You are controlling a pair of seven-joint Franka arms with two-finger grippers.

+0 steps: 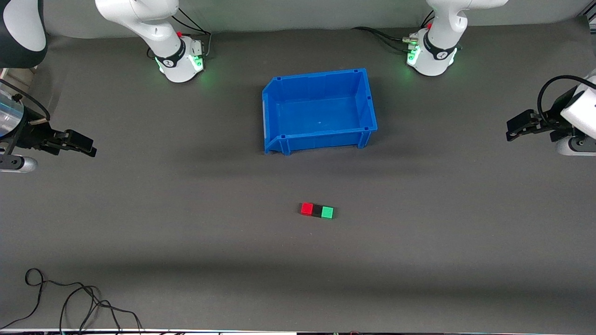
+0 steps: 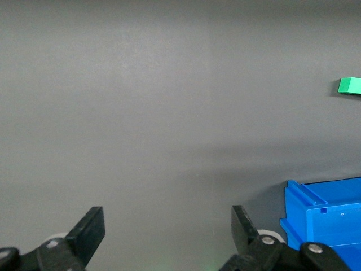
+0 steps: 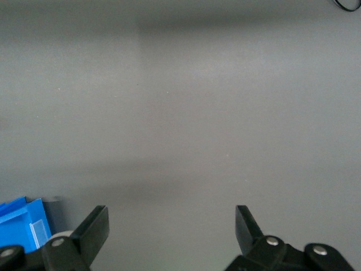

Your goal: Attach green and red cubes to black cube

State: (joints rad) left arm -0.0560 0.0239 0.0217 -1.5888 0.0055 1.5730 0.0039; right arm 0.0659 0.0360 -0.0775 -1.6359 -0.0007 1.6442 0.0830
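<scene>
The red cube, black cube and green cube lie touching in one row on the dark mat, black in the middle, nearer to the front camera than the blue bin. The red cube is at the right arm's end of the row, the green at the left arm's end. The green cube also shows in the left wrist view. My left gripper is open and empty, up at the left arm's end of the table; it shows in its wrist view. My right gripper is open and empty at the right arm's end. Both arms wait.
An empty blue bin stands in the middle of the table, farther from the front camera than the cubes; its corners show in both wrist views. Loose black cables lie at the table's near edge, toward the right arm's end.
</scene>
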